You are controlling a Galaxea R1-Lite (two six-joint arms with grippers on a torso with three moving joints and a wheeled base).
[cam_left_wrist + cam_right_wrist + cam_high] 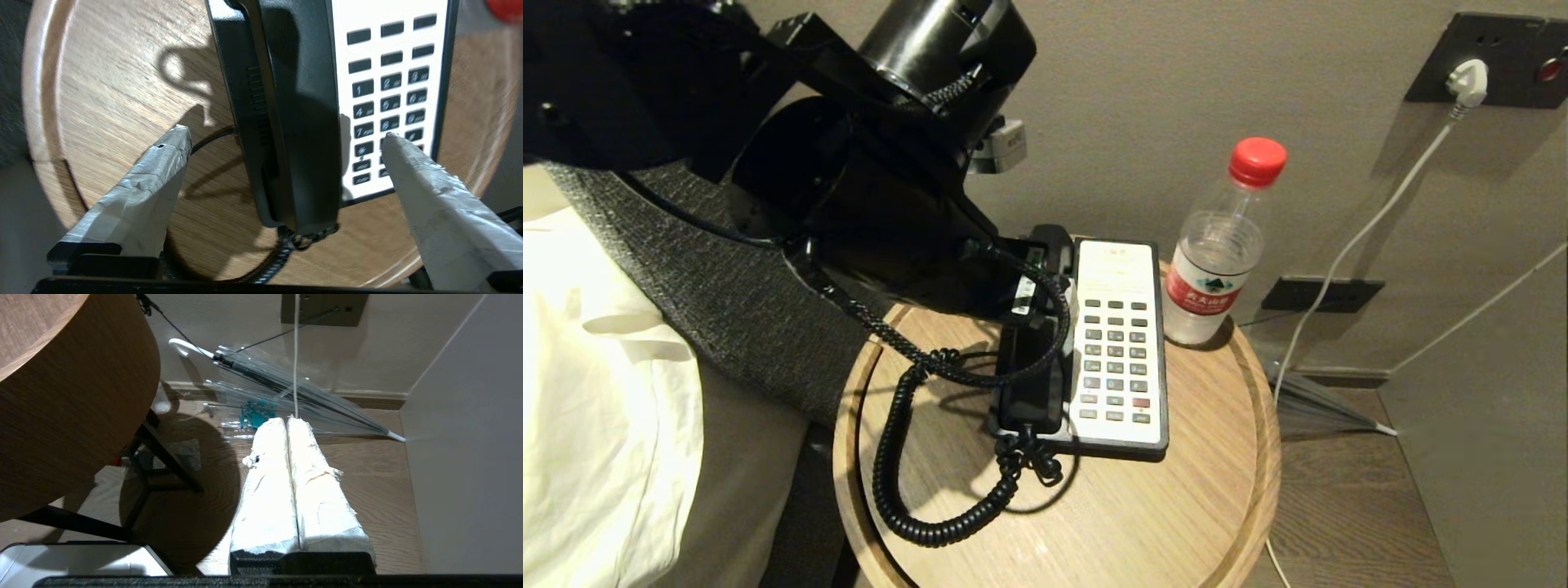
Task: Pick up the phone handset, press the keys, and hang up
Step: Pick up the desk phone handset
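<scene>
Black phone handset (300,122) lies cradled on the phone base (392,24); left tool (286,136) straddles it, spread wide. One fingertip (394,141) overhangs the keypad, risking stray presses; right tool (288,424) hangs closed.

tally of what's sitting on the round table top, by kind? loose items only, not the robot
Phone base with keypad: 1
Phone handset, resting on the base, on its coiled cord: 1
Water bottle with red cap: 1
Total: 3 on the round wooden table
</scene>
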